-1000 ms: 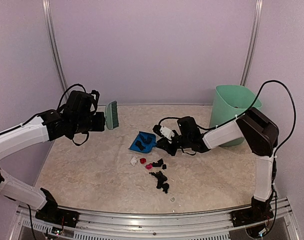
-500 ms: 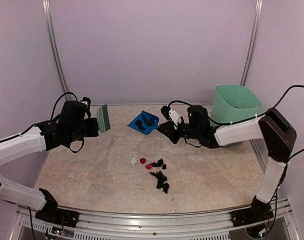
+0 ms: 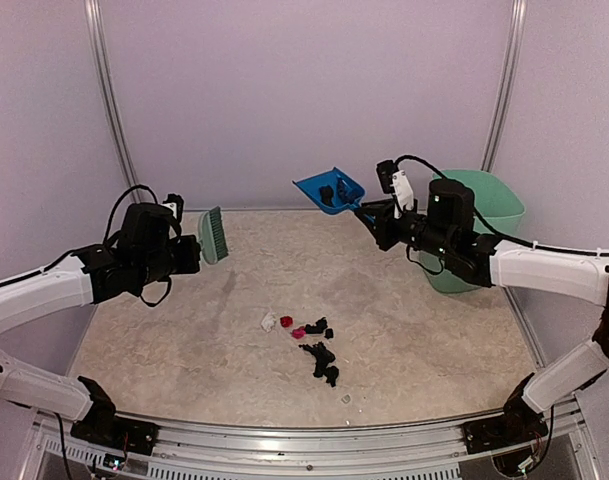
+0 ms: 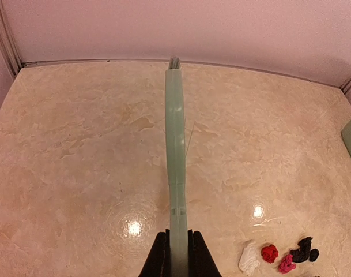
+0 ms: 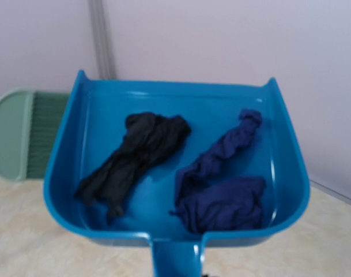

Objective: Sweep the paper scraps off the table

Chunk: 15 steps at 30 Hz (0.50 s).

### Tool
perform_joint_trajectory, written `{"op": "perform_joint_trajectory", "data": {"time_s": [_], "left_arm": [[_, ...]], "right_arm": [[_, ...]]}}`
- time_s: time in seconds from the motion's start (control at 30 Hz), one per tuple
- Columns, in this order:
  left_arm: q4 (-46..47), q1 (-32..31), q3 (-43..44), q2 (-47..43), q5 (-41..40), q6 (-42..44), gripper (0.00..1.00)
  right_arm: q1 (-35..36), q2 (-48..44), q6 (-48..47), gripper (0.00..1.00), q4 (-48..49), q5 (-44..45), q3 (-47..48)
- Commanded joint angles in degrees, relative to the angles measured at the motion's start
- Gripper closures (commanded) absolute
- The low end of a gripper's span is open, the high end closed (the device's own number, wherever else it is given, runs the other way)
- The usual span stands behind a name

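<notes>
Paper scraps (image 3: 314, 345), black with a pink-red and a white bit, lie on the table (image 3: 184, 350) near the front middle; some show in the left wrist view (image 4: 279, 257). My left gripper (image 3: 189, 255) is shut on the green hand brush (image 3: 213, 235), held above the table's left side; its handle runs between my fingers (image 4: 176, 254). My right gripper (image 3: 374, 215) is shut on the handle of the blue dustpan (image 3: 329, 190), raised high at the back. Two crumpled scraps, one black (image 5: 135, 156) and one dark blue (image 5: 224, 184), lie in the pan (image 5: 77, 173).
A mint-green bin (image 3: 479, 215) stands at the back right, just behind my right arm. Walls close in the back and sides. A metal rail (image 3: 314, 440) runs along the front edge. A tiny pale bit (image 3: 346, 399) lies near the front.
My right gripper has lifted the dustpan off the table and carried it up and right toward the bin. My left gripper with the brush drew back slightly left.
</notes>
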Motion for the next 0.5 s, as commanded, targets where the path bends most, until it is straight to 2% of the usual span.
{"op": "perform_joint_trajectory", "data": {"time_s": [0.0, 0.33, 0.47], "left_arm": [[4.67, 0.08, -0.75, -0.09, 2.69, -0.70, 1.00], [6.63, -2.81, 0.40, 2.48, 2.82, -0.54, 1.00], [6.79, -4.03, 0.83, 3.22, 2.56, -0.53, 1.00]], "right_arm": [[-2.42, -5.67, 3.48, 1.00, -4.69, 4.70, -1.74], [-9.15, -16.04, 7.28, 1.00, -11.25, 6.67, -3.44], [-13.25, -19.24, 10.17, 1.00, -12.16, 4.36, -4.31]]}}
